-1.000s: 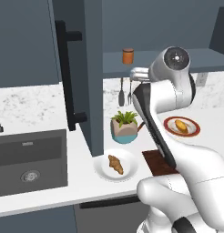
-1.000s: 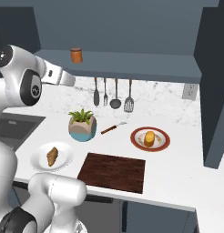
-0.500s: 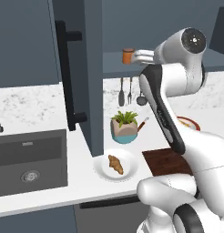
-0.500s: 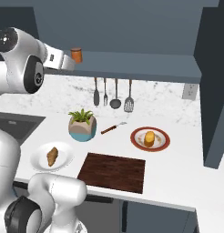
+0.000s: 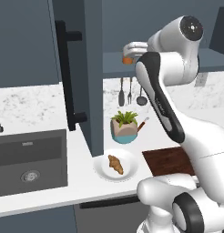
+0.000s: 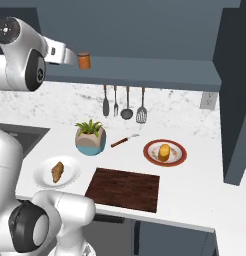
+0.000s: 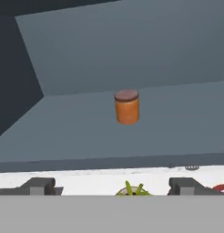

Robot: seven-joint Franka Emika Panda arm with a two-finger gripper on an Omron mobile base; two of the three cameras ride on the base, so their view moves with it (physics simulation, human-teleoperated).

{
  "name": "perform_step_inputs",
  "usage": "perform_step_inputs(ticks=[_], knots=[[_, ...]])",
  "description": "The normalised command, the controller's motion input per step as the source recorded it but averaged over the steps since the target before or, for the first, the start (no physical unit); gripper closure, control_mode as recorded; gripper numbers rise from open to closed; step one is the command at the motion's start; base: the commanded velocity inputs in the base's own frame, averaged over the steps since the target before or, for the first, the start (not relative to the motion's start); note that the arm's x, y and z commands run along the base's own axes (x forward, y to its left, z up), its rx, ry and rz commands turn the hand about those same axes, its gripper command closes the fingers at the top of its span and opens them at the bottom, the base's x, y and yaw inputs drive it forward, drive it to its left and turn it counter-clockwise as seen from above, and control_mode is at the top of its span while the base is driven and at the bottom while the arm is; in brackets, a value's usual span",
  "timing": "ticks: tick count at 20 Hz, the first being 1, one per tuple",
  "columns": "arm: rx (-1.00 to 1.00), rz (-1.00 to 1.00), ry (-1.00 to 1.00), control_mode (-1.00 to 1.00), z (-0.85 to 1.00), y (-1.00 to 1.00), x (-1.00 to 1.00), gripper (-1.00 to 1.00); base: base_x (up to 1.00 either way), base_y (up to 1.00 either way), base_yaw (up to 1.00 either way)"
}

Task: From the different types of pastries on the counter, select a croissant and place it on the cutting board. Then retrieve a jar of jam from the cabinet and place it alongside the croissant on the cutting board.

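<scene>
The arm is reaching up toward the open cabinet [image 5: 73,68], its claw [image 7: 111,184] spread wide and empty in front of the jar of jam [image 7: 127,107], which is standing upright on the grey shelf [image 7: 177,118]. Down on the counter [image 6: 195,190], the croissant [image 6: 57,171] is lying on a white plate [image 6: 45,177], beside the bare cutting board [image 6: 124,188].

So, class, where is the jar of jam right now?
The jar of jam stands on the cabinet's grey shelf, just ahead of the gripper, above the potted plant.
</scene>
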Motion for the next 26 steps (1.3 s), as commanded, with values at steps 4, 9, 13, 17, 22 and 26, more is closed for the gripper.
perform_step_inputs(ticks=[4, 9, 13, 17, 22, 26], knots=[[-0.13, 0.00, -0.06, -1.00, -0.03, 0.03, 0.32, -1.00, 0.00, 0.00, 0.00], [-0.04, 0.02, -0.02, -1.00, -0.02, -0.10, 0.29, -1.00, 0.00, 0.00, 0.00], [0.00, 0.02, 0.07, -1.00, -0.05, -0.10, 0.39, -1.00, 0.00, 0.00, 0.00], [0.00, 0.00, 0.11, -1.00, -0.04, -0.12, 0.50, -1.00, 0.00, 0.00, 0.00], [0.00, 0.00, 0.08, -1.00, -0.07, -0.05, 0.56, -1.00, 0.00, 0.00, 0.00], [0.00, 0.00, 0.00, -1.00, -0.06, 0.00, 0.37, -1.00, 0.00, 0.00, 0.00]])
